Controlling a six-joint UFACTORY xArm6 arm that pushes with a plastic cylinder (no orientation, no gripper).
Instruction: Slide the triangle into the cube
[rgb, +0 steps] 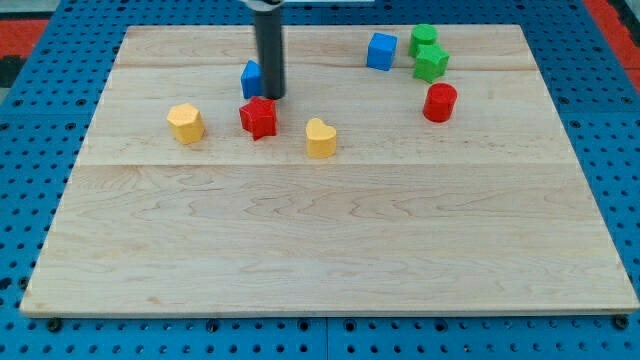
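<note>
Wooden bench (330, 250) seen from the near side. My tip (271, 96) stands at far left-centre, touching or just beside the right face of the blue triangle (251, 78), which the rod partly hides. There are no fingers to open or close; the rod grips nothing and only pushes. The blue cube (381, 51) lies well apart to the right, near the far edge. Because the tip sits between triangle and cube, it appears poorly placed for a rightward push; a move round to the triangle's left side seems needed. The red star (258, 117) lies just near of the tip and could be nudged.
</note>
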